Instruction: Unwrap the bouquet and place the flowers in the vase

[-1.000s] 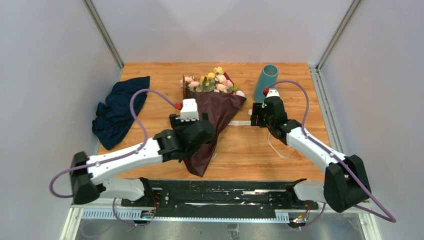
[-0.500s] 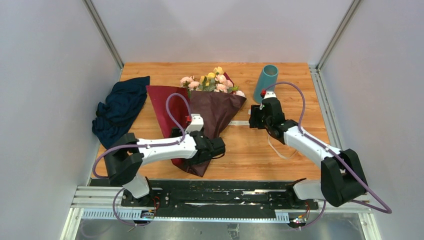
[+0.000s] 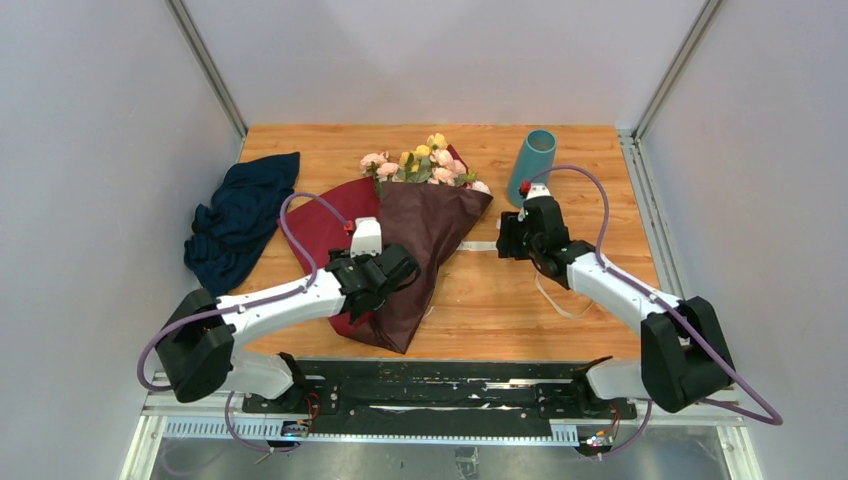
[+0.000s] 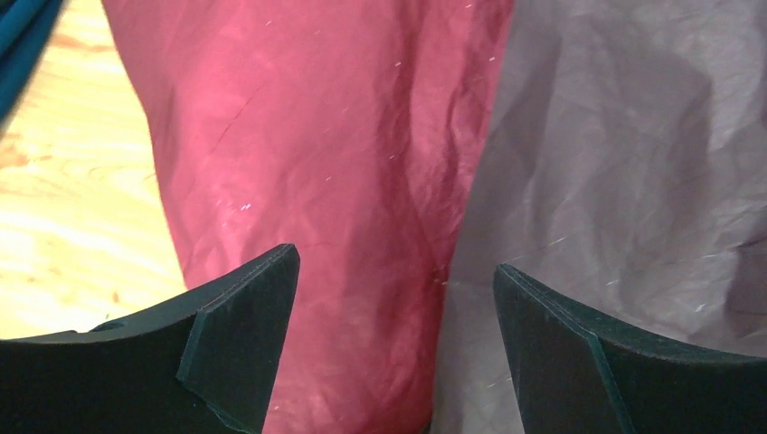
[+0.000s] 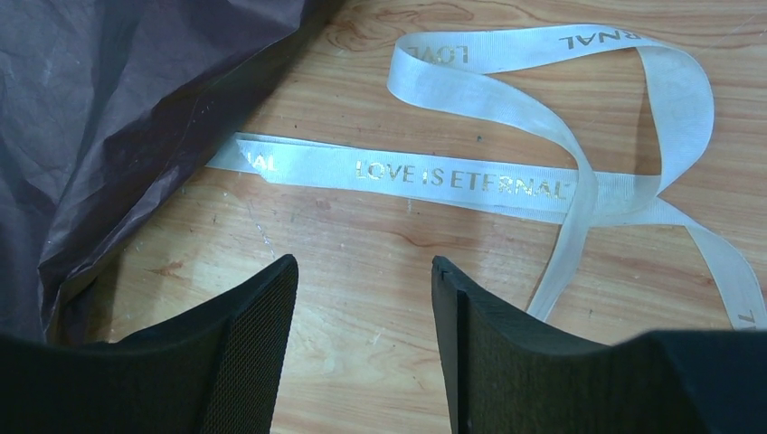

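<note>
My left gripper (image 4: 395,267) hangs spread above the bouquet (image 3: 430,215), which lies left of the vase (image 3: 531,165). My right gripper (image 5: 364,267) is spread too, empty. The paper (image 4: 597,136) looks light, crinkly and easily torn, so I'd pinch the red flap (image 4: 317,136) at its edge.

The ribbon (image 5: 470,176) carries gold capitals. In the right wrist view, "LOVE IS ETERNAL" reads plainly along its straight stretch. On the loop above, parts of the same words show upside down: "LOVE" and "RNAL". Another fragment, "NAL", sits upright at the strip's left end.
</note>
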Robot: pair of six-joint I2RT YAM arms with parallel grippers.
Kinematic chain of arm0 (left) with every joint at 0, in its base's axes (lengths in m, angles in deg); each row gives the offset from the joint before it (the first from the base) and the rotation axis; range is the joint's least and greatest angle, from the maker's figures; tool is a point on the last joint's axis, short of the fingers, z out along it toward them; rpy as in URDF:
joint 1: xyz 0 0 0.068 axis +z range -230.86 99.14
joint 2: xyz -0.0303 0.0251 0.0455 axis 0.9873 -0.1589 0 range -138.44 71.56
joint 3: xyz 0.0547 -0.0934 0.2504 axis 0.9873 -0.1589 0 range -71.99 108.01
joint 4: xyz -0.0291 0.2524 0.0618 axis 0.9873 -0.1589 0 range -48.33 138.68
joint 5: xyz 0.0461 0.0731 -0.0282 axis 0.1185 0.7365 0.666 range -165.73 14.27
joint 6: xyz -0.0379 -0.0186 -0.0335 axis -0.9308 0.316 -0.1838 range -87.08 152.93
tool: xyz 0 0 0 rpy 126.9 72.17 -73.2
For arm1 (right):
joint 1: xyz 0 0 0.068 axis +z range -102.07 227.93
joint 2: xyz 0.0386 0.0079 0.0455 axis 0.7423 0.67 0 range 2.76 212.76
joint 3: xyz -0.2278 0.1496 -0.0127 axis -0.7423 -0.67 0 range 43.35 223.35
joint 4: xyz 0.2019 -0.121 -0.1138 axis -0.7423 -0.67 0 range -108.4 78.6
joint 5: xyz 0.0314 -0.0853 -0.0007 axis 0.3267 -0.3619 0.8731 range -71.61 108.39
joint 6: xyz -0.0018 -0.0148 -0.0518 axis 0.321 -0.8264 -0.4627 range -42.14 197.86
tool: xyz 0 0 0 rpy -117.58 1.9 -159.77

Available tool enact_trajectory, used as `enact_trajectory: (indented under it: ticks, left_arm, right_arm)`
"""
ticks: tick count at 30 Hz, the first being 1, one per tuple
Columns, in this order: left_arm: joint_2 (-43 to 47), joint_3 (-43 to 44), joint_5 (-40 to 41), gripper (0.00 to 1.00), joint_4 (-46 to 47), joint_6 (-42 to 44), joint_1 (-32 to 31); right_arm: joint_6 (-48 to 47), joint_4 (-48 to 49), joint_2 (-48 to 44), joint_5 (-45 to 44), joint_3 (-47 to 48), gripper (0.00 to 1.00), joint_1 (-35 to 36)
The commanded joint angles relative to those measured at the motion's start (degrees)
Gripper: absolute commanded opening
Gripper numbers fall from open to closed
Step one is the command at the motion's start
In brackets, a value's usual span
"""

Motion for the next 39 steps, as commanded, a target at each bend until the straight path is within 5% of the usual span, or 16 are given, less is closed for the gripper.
enact_trajectory:
  ticks: [1,6,13,30,32,39]
  left_arm:
    - [-2.1,1.1,-5.8,0.88,11.2,9.3,3.0]
    - [-7.3,2.8,-9.9,0.87,14.6,10.0,4.2]
    - [-12.2,2.1,-9.8,0.87,16.2,8.7,5.1]
    - [-19.2,1.1,-9.6,0.87,19.6,8.9,7.1]
    - [-21.1,1.8,-10.1,0.86,20.3,9.0,7.3]
    - [-24.8,4.6,-10.3,0.86,21.1,10.6,8.8]
  right_arm:
    - [-0.5,0.2,-1.5,1.1,-1.0,0.59,0.7]
    - [-1.1,0.4,-0.2,3.3,1.1,0.49,4.8]
    - [4.8,10.3,7.0,10.3,3.7,0.70,12.7]
    - [8.2,17.4,23.2,14.5,9.1,0.64,17.2]
    - [8.3,17.5,24.9,14.8,9.8,0.58,17.2]
    - [8.5,16.7,30.0,14.1,13.4,0.09,17.0]
